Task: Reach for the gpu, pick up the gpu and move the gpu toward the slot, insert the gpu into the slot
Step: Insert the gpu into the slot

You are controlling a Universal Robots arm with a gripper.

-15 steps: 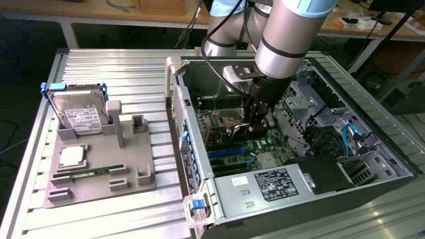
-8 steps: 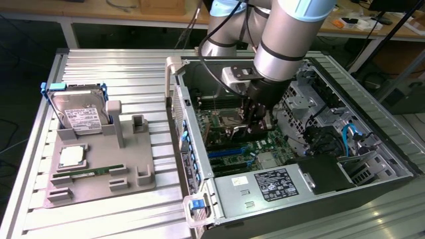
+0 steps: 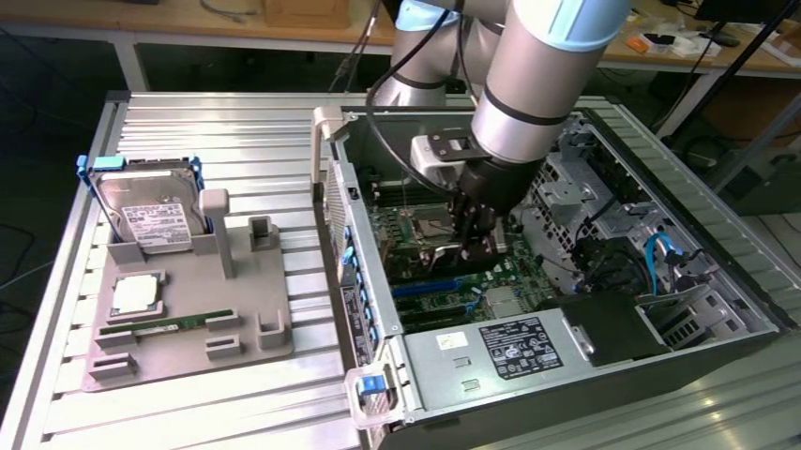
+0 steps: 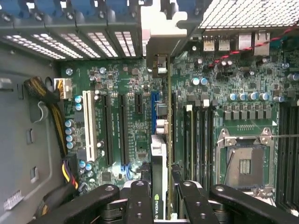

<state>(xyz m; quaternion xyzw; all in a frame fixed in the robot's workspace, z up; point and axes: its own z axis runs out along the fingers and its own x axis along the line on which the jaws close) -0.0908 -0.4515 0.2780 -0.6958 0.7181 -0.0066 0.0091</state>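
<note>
Gripper (image 4: 162,189) clamped on gpu (image 4: 159,154), close to slot (image 4: 155,109)

A grey robot arm (image 3: 532,84) reaches down into an open computer case (image 3: 701,309) that lies on a ribbed metal tabletop (image 3: 225,122). Its jaws hang low over the green motherboard (image 3: 501,281), closed on the gpu (image 3: 486,251), a dark card seen edge-on. The card stands alongside the blue slot (image 3: 419,287), just beyond it in the exterior view; whether it touches the slot cannot be told. A labelled power supply (image 3: 494,352) sits in the case's near corner. On the exterior view's left, a grey holder (image 3: 188,361) carries an upright hard drive (image 3: 150,220), a square chip (image 3: 135,295) and a green memory stick (image 3: 163,325).
</note>
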